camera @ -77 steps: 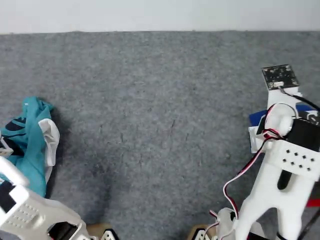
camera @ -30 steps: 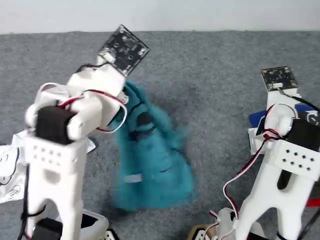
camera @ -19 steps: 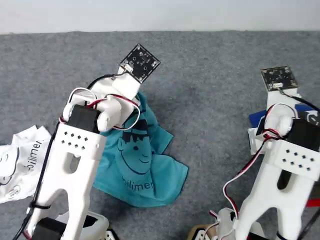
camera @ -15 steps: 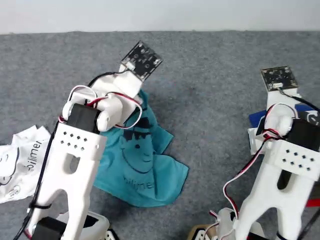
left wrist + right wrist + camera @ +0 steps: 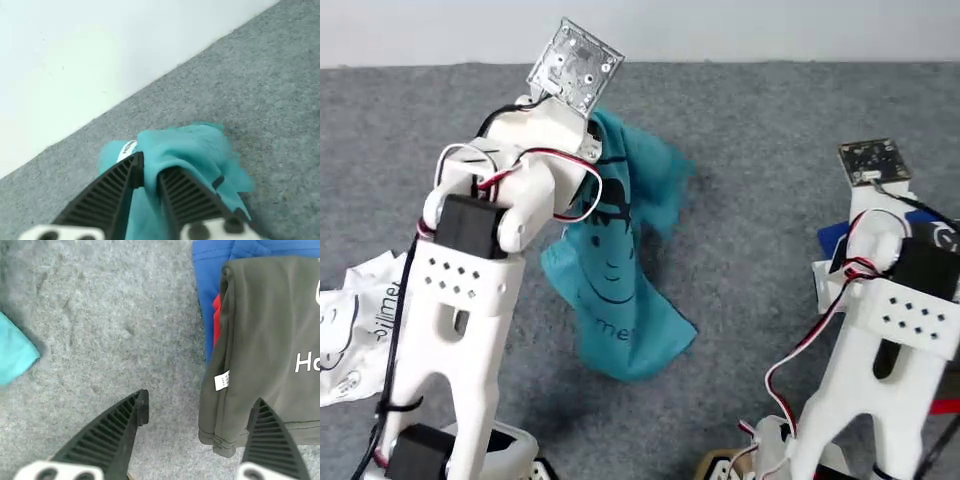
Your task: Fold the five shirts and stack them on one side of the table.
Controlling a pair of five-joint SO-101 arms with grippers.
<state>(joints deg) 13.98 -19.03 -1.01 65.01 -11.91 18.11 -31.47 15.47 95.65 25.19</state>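
Currently, over the table (image 5: 770, 150) your teal shirt (image 5: 620, 290) is hanging bunched; beside the folded stack (image 5: 265, 340) your right gripper (image 5: 200, 400) is gaping empty, your left gripper (image 5: 149, 167) pinching the shirt's edge. Lowering it bunched is likely risking wrinkles.

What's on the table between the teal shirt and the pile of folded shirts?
Nothing. In the right wrist view, just bare grey mat lies between the teal shirt and the pile of folded shirts.
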